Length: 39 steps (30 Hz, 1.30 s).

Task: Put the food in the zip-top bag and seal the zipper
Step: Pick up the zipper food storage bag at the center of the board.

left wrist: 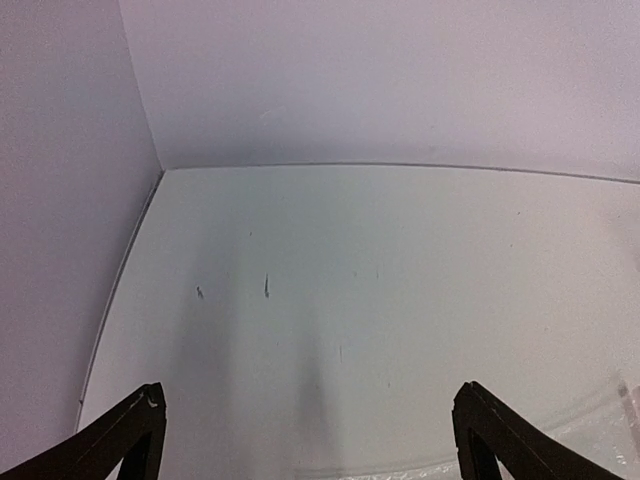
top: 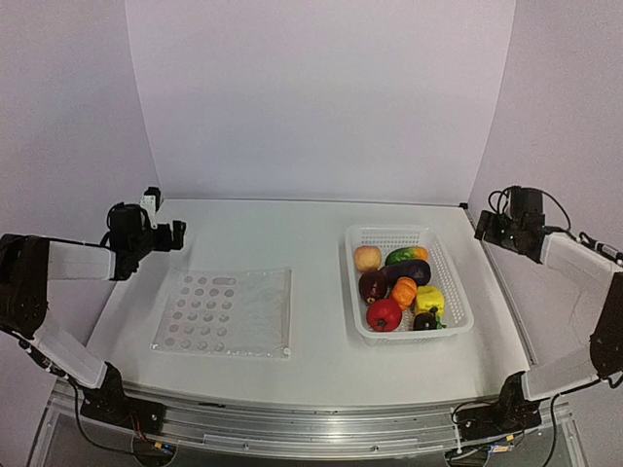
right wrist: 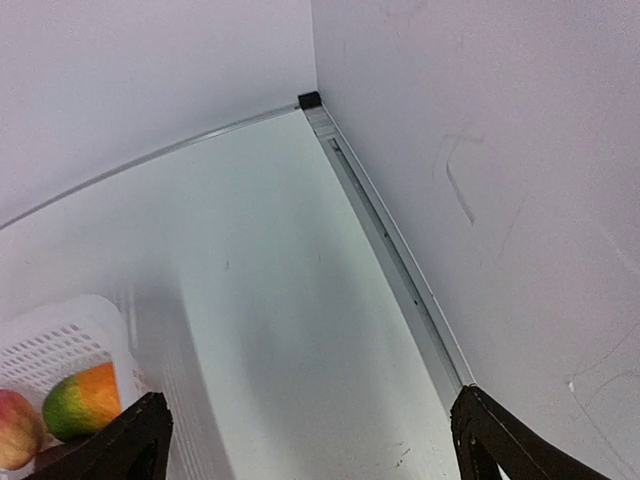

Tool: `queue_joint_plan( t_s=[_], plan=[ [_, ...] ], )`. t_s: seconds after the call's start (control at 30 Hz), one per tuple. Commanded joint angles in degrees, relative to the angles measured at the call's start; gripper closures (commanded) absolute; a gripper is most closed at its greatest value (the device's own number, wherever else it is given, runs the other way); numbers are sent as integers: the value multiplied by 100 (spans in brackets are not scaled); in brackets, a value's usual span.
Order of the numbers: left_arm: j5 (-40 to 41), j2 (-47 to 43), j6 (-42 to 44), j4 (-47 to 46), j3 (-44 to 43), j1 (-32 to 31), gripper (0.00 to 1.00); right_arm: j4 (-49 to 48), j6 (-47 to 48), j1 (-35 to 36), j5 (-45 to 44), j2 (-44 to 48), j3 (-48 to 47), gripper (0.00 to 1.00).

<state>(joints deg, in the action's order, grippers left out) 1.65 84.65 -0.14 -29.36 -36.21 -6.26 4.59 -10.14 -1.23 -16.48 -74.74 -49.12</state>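
White table [top: 311,229], zip-top bag [top: 226,311] whole only overhead, left end effector [left wrist: 310,388], right end effector [right wrist: 310,395], both spread

Clear zip-top bag [top: 224,311], pale round dots in rows across one half. White mesh basket [top: 389,232]. Contents: pink-yellow peach [top: 367,258]; green-to-orange mango [top: 406,255]; purple eggplant [top: 409,271]; maroon mangosteen [top: 373,285]; orange pepper [top: 404,292]; yellow pepper [top: 429,299]; red pomegranate [top: 384,315]; black mangosteen [top: 425,320], green calyx. White table [top: 292,233]; pale lilac walls [top: 321,97].
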Motion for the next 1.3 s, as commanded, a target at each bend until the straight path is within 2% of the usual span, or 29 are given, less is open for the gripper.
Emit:
queue_joint_plan(
  t_s=[0.0,0.07,0.13,0.23,0.3,0.4,0.5,0.53,0.57,0.7,0.8,0.83,0.97,1.03,1.27],
  plan=[
    [-537,-321,28,2954,-1529,-272,0,2133,-857,9,244,32,-1183,9],
    [154,72,-111,4077,-2429,-829,0,2744,-1229,74,352,-106,-1666,11],
    [486,727,-271,5480,-3521,-1503,0,3395,-1483,489,242,-331,-2159,12],
    [133,1834,-667,7321,-5015,-2222,0,4055,-1664,1178,-231,-643,-2707,12],
    [-261,2429,-868,7808,-5529,-2506,1,4331,-1915,1583,-338,-778,-2962,13],
    [-85,2762,-842,7742,-5826,-3110,2,4519,-2409,1995,-340,-862,-3142,17],
    [119,3207,-1060,7855,-6277,-3633,18,4552,-2644,2471,-434,-916,-3180,18],
    [262,3292,-1165,7839,-6366,-3776,21,4564,-2697,2628,-492,-941,-3180,18],
    [389,3367,-1286,7848,-6472,-3886,20,4573,-2753,2792,-557,-963,-3167,19],
    [695,3667,-1580,7868,-6675,-4305,2,4589,-2906,3261,-673,-1082,-3095,19],
    [1007,3870,-1770,7920,-6583,-4373,1,4602,-2959,3479,-736,-1201,-3106,19],
    [1167,3920,-1818,7940,-6533,-4377,3,4600,-2967,3545,-738,-1247,-3135,19],
    [1248,3958,-1945,7992,-6318,-4383,25,4599,-2971,3726,-684,-1444,-3260,20],
    [1173,3971,-1958,7985,-6253,-4432,30,4598,-2993,3769,-662,-1524,-3299,20],
    [1025,4061,-1987,7937,-6096,-4498,27,4601,-2988,3835,-637,-1631,-3299,20]
  ],
)
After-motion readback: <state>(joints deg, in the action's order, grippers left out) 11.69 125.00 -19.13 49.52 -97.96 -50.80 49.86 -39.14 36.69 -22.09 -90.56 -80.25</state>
